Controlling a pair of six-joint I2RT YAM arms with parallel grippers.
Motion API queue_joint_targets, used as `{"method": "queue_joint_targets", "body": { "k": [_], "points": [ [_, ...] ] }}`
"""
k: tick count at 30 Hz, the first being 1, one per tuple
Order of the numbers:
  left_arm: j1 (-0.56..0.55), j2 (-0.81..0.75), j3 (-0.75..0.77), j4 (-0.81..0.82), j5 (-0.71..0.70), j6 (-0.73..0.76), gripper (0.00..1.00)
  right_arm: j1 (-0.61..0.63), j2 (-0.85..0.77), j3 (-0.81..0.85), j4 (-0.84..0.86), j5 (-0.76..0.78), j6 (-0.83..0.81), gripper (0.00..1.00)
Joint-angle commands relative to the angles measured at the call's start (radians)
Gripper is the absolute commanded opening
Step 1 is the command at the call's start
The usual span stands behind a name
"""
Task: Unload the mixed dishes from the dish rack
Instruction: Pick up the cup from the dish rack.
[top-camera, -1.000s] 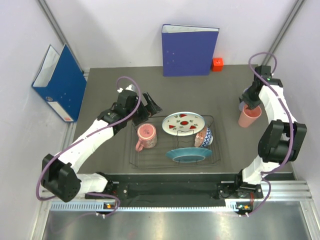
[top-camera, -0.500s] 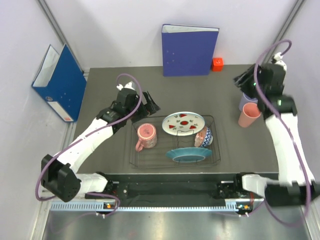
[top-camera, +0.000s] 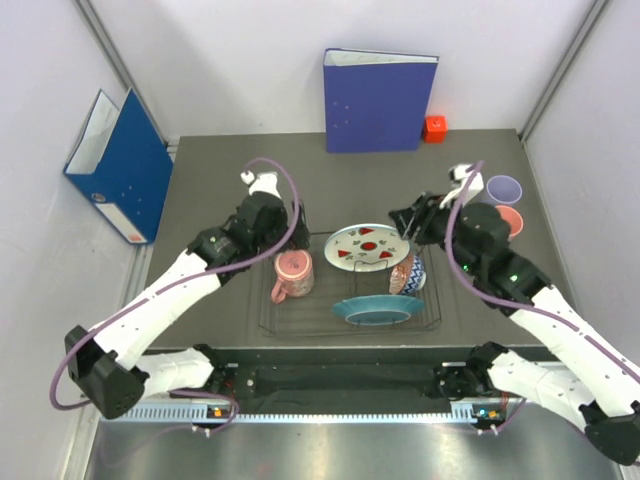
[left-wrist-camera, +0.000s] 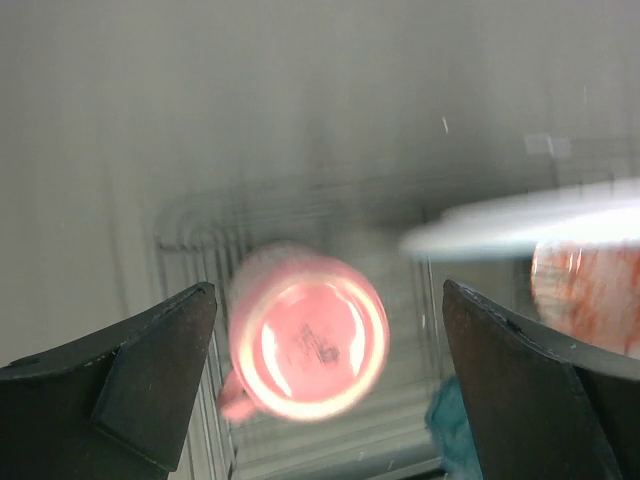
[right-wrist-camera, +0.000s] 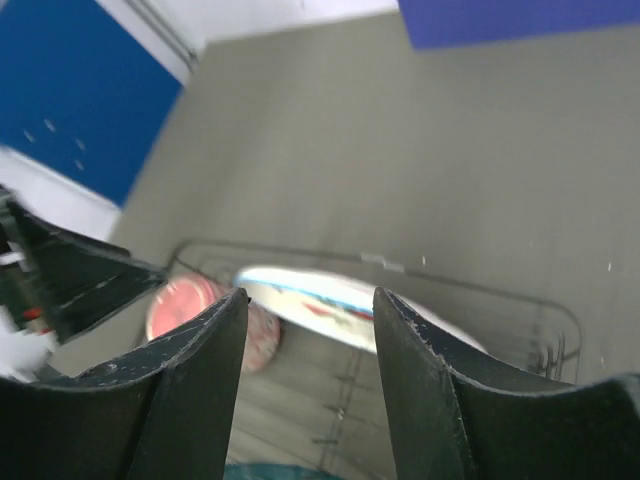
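The dish rack (top-camera: 300, 318) holds an upside-down pink cup (top-camera: 292, 270), the white plate with red watermelon marks (top-camera: 366, 247), a teal plate (top-camera: 378, 311) and the patterned bowl (top-camera: 410, 272). My left gripper (top-camera: 290, 232) hovers open over the pink cup (left-wrist-camera: 308, 345), which shows between its fingers (left-wrist-camera: 150, 370) without touching them. My right gripper (top-camera: 410, 222) is open and empty above the white plate's (right-wrist-camera: 320, 298) right edge. A lavender cup (top-camera: 503, 188) and a second pink cup (top-camera: 512, 220) stand on the table at the right.
A purple binder (top-camera: 380, 100) stands at the back, with a small red cube (top-camera: 434, 128) beside it. A blue binder (top-camera: 120, 165) leans at the left wall. Rack wires (right-wrist-camera: 450, 280) run below the right fingers.
My right arm has swung from the cups at the right edge back over the rack, its jaws spreading wider. My left gripper has shifted slightly over the pink cup in the rack.
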Motion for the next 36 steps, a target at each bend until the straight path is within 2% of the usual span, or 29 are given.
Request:
{"method": "queue_joint_targets", "body": {
  "k": [1,5,22,25,28,32,36],
  "points": [
    [-0.109,-0.035,-0.033,-0.038,-0.115,0.065,0.99,0.077,-0.024,-0.038,0.131,0.083,-0.066,0.54],
    [-0.159,-0.002,-0.035,-0.069,-0.132,0.062,0.99,0.099,-0.005,-0.057,0.136,0.071,-0.069,0.54],
    [-0.159,0.031,-0.088,-0.124,-0.191,0.031,0.99,0.109,-0.040,-0.134,0.165,0.057,-0.060,0.54],
    [-0.160,-0.020,-0.096,-0.135,-0.201,0.031,0.99,0.109,-0.051,-0.137,0.169,0.057,-0.058,0.54],
    [-0.160,-0.119,-0.136,-0.115,-0.184,0.094,0.99,0.111,-0.053,-0.140,0.173,0.059,-0.064,0.54],
    [-0.160,-0.242,-0.168,-0.098,-0.161,0.197,0.95,0.111,-0.047,-0.152,0.188,0.057,-0.066,0.54],
    [-0.162,-0.227,-0.115,-0.192,-0.090,0.254,0.83,0.111,-0.039,-0.160,0.194,0.050,-0.067,0.54]
  ]
}}
